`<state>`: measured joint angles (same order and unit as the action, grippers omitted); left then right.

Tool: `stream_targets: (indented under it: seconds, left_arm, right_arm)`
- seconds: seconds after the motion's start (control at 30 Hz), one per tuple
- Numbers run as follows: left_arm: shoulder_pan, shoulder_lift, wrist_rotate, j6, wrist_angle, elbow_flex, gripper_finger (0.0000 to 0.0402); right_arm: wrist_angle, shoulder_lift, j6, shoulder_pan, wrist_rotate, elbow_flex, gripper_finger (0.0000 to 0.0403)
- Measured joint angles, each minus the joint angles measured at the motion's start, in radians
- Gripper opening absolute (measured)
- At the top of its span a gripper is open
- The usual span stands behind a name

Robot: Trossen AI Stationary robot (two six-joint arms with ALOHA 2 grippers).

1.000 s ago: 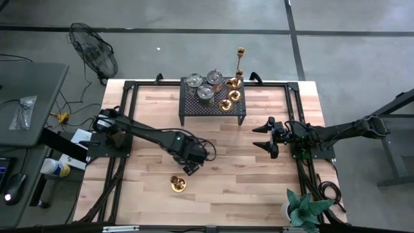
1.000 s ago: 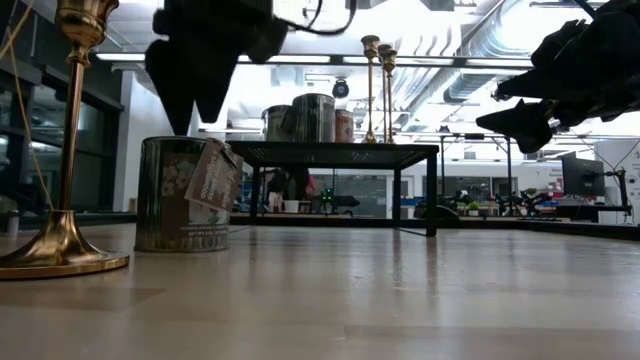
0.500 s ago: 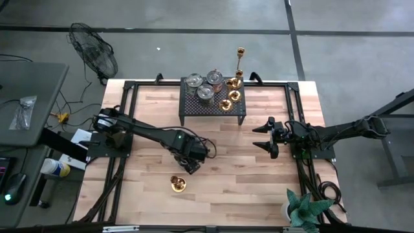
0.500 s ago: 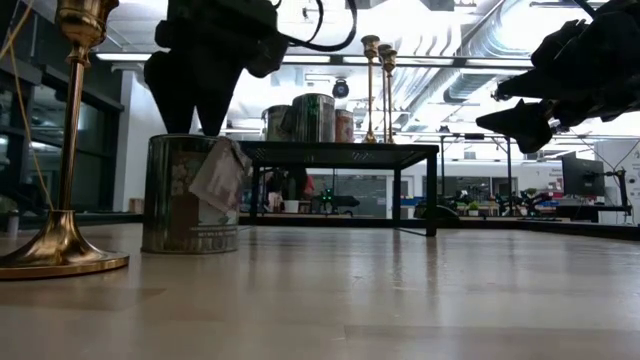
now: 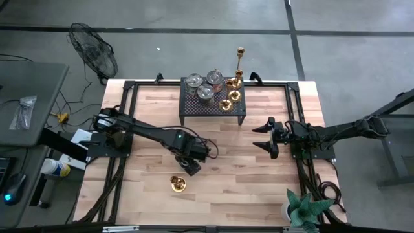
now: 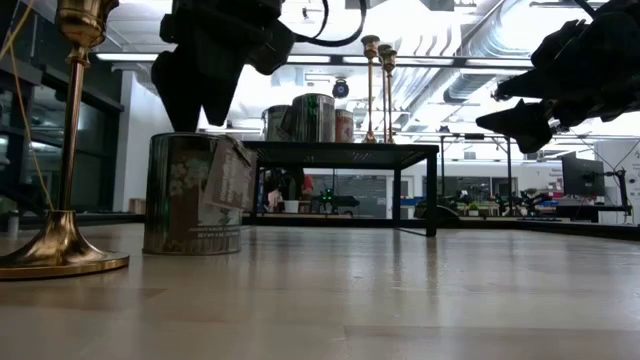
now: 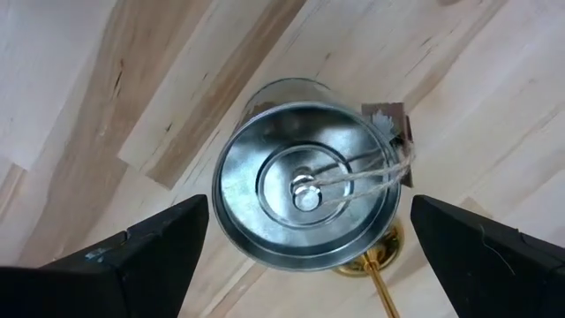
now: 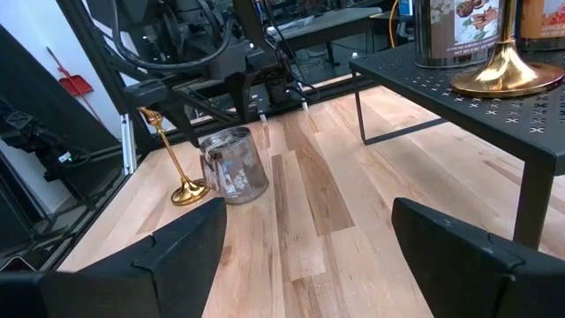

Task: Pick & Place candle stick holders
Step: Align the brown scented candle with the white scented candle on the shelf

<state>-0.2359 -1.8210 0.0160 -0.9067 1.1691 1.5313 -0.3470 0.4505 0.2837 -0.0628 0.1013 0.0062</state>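
With the silvery cup (image 7: 305,199) standing on the surface (image 5: 259,175) beside a brass candlestick (image 5: 178,184), beneath wide-open, empty left fingers (image 7: 159,247); next, lowering around the cup to grasp it.

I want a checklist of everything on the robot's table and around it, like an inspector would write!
Surface: wooden table, bare in the middle.
Job's things: silver cup and brass candlestick stand on the wood; more cups and candlesticks sit on the black stand.
Clutter: potted plant at a table corner.
Grippers: left gripper open, straight above the silver cup; right gripper open, waiting at the right side.
Cables: a wire loop on the left arm.
Surroundings: fan on the floor.
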Motion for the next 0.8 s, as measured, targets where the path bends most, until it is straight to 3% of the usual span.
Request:
stream_targets:
  seconds: [0.8]
  left_arm:
    - [-0.007,-0.001,-0.025,0.015,-0.006,-0.002,0.0388]
  right_arm:
    - [0.000,0.000,0.000,0.000,0.000,0.000,0.0316]
